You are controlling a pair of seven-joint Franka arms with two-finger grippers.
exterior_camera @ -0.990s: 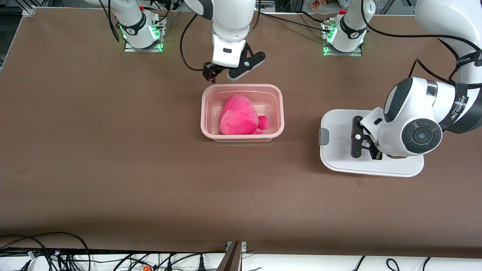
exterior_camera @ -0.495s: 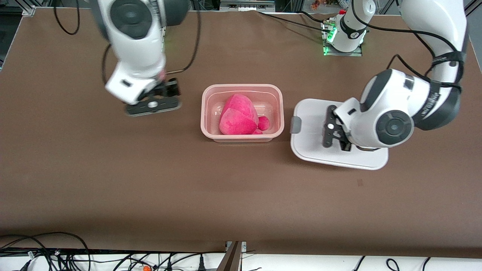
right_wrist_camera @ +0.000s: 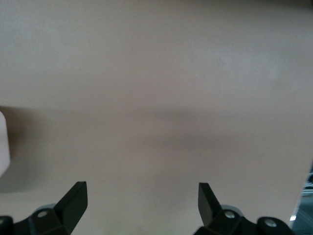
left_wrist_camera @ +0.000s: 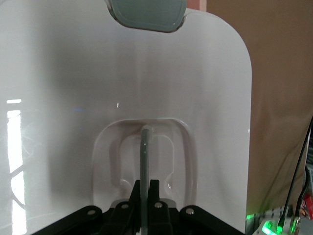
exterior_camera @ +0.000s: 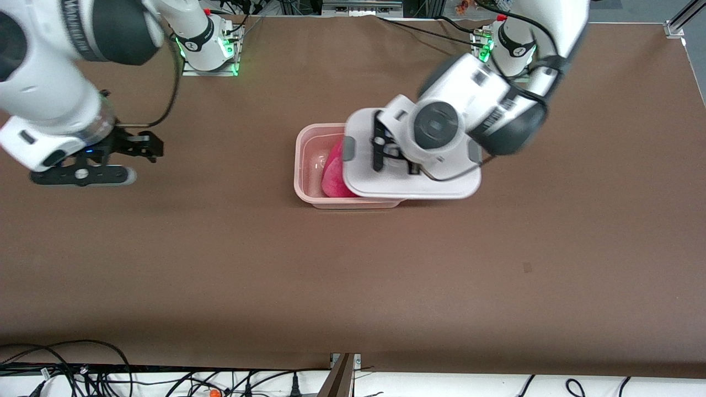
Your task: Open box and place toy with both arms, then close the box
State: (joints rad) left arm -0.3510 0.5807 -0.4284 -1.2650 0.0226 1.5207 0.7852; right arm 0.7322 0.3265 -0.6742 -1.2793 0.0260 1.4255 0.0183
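Note:
The translucent pink box (exterior_camera: 306,165) stands open-topped mid-table with the bright pink toy (exterior_camera: 332,177) inside it. Its white lid (exterior_camera: 411,186) hangs over the box, shifted toward the left arm's end, so the toy and one end of the box still show. My left gripper (exterior_camera: 392,156) is shut on the lid's thin centre handle (left_wrist_camera: 145,147); a grey clip (left_wrist_camera: 146,12) shows at the lid's edge. My right gripper (exterior_camera: 144,145) is open and holds nothing, over bare table toward the right arm's end; its fingertips (right_wrist_camera: 76,196) stand wide apart.
Brown table surface (exterior_camera: 353,275) lies all around the box. The two arm bases (exterior_camera: 207,49) (exterior_camera: 504,55) stand along the table's back edge. Cables (exterior_camera: 83,369) hang off the edge nearest the front camera.
The left arm has carried the lid from the table at its own end to over the box. The right arm has swung away from the box toward its end of the table.

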